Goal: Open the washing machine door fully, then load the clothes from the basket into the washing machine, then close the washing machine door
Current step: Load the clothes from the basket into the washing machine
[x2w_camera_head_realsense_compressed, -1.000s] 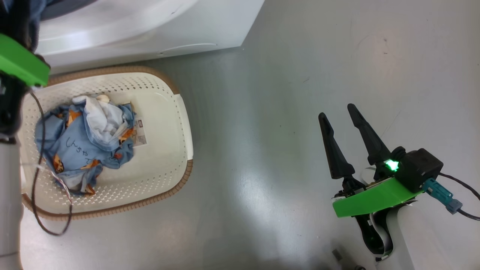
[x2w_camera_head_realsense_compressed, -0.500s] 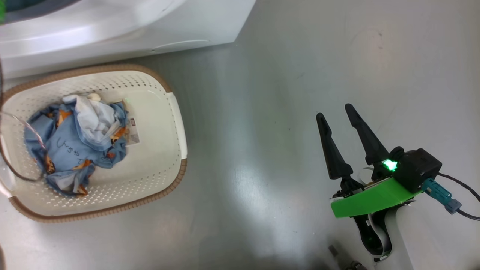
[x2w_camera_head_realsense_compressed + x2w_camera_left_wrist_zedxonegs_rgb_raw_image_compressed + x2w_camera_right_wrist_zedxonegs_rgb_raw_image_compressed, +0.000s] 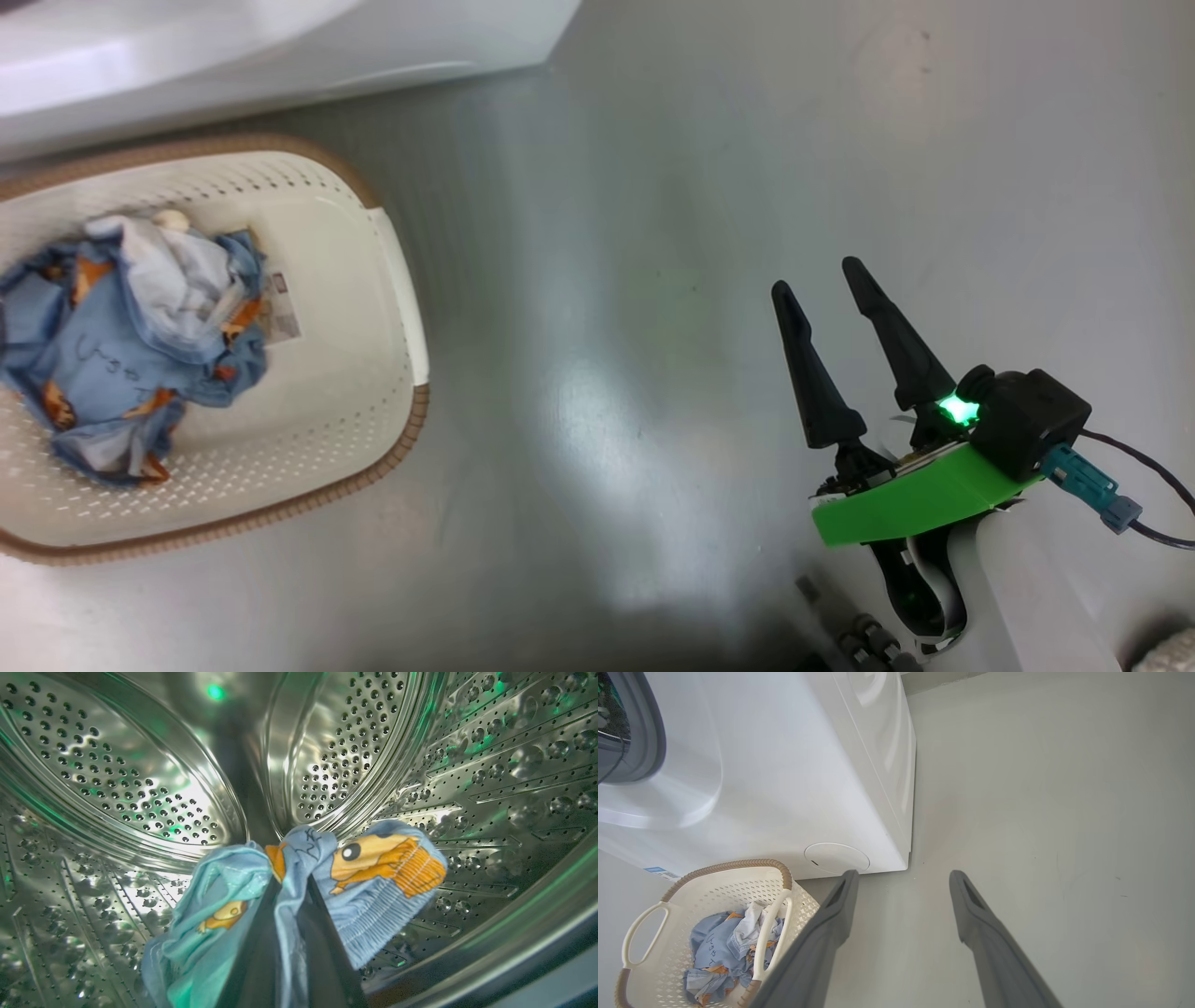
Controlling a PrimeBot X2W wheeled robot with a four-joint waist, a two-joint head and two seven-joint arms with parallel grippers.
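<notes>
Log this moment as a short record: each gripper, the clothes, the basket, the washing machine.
left gripper: shut on a bear-print garment, inside the drum
right gripper: open, empty, above the floor
basket: on the floor beside the washing machine
clothes: a crumpled heap in the basket
loading: partly done

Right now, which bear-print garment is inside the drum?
The garment pinched by the left gripper, held inside the drum; the other garment lies in the basket.
</notes>
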